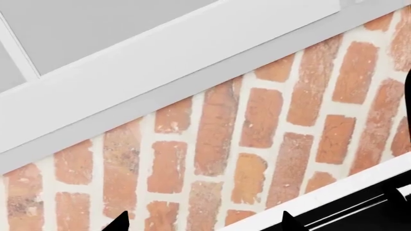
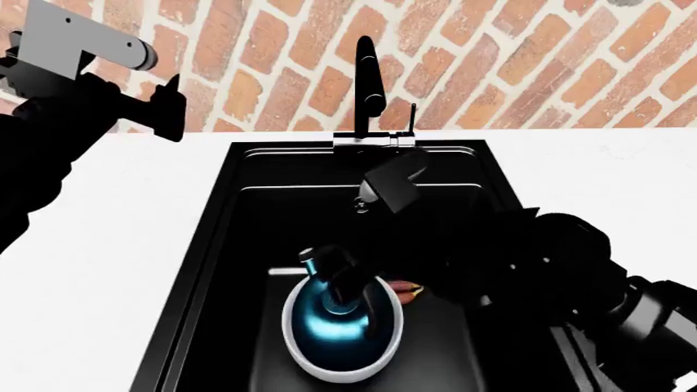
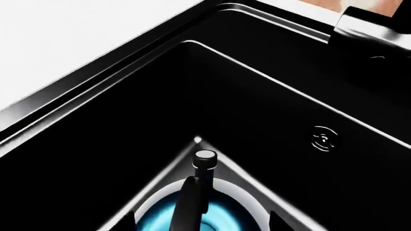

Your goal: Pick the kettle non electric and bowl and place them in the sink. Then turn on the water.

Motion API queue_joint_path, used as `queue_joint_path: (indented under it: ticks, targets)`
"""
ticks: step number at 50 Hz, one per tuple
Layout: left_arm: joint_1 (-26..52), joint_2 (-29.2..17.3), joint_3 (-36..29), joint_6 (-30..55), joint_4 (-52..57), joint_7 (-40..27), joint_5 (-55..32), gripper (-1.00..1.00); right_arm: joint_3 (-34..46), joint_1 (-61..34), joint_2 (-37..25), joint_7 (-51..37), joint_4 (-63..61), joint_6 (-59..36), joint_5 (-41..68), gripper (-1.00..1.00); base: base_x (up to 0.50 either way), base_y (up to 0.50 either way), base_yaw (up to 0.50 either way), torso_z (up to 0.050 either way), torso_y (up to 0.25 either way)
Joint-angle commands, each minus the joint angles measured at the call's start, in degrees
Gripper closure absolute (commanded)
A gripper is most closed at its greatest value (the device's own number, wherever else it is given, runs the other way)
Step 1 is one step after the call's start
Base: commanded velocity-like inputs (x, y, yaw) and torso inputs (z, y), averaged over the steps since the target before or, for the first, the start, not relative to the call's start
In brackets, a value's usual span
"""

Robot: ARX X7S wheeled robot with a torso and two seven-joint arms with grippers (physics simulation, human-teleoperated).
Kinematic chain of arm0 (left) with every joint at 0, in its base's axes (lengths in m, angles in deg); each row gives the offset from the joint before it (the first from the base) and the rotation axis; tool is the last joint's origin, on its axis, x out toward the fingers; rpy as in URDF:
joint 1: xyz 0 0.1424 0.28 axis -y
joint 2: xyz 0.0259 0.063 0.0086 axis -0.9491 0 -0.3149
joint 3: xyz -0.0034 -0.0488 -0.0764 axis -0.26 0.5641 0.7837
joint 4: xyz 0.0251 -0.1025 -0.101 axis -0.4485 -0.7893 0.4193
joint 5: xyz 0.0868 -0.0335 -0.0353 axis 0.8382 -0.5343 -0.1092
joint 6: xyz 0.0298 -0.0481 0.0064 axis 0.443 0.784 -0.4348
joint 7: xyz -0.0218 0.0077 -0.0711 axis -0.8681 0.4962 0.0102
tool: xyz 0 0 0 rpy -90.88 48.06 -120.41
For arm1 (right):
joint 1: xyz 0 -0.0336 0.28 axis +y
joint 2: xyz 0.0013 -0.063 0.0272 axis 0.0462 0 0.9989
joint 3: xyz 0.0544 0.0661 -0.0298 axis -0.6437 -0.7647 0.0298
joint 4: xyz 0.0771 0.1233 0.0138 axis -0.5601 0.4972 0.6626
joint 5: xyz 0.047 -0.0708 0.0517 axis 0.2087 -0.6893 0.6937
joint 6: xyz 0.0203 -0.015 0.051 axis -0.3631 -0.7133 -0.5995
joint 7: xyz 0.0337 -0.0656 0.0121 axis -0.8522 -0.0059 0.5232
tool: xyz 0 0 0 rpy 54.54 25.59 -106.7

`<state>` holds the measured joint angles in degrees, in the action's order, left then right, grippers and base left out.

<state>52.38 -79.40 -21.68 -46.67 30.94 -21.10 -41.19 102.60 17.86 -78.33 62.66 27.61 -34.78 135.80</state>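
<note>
Kettle [image 2: 332,314] sits inside bowl [image 2: 343,359] in sink [image 2: 218,237], right gripper [image 3: 202,224] spread above.

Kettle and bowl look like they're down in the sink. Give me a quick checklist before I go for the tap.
1. Bowl in the sink: ok, on the basin floor.
2. Kettle in the sink: ok, sitting inside the bowl.
3. Right end effector clear of the kettle: cannot tell; it hovers just above the kettle's handle.
4. Water running: not ok, no stream from the faucet.
5. Left end effector free: ok; raised beside the faucet, near the brick wall.
</note>
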Motion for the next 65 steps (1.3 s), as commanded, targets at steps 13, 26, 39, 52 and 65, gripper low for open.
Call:
queue_joint_path:
  ticks: [13, 26, 39, 52, 65]
  targets:
    - [0.04, 0.53, 0.95, 0.80, 0.95, -0.63, -1.53, -1.00, -6.65, -4.01, -3.86, -2.17, -2.03, 0.07, 7.36, -1.00, 0.00, 0.00, 0.00, 0.000, 0.001]
    - [0.68, 0.46, 1.80, 1.93, 2.58, -0.84, -3.14, -1.00, -8.89, -4.53, -8.56, -4.48, -3.95, 0.59, 8.30, -1.00, 0.00, 0.00, 0.00, 0.000, 0.000]
    - [0.85, 1.16, 1.76, 1.94, 2.32, -1.01, -3.12, -1.00, -10.23, -5.08, -13.18, -6.97, -5.19, 1.01, 7.27, -1.00, 0.00, 0.00, 0.00, 0.000, 0.000]
    - [0.45, 1.52, 2.45, 2.82, 3.24, -1.95, -4.56, -1.00, -11.90, -6.31, -14.61, -8.18, -3.91, 2.88, 5.73, -1.00, 0.00, 0.00, 0.00, 0.000, 0.000]
    - [-0.58, 2.82, 4.46, 4.93, 4.86, -4.89, -8.51, -1.00, -11.55, -10.51, -12.32, -8.29, -0.03, 5.25, -1.24, -1.00, 0.00, 0.00, 0.00, 0.000, 0.000]
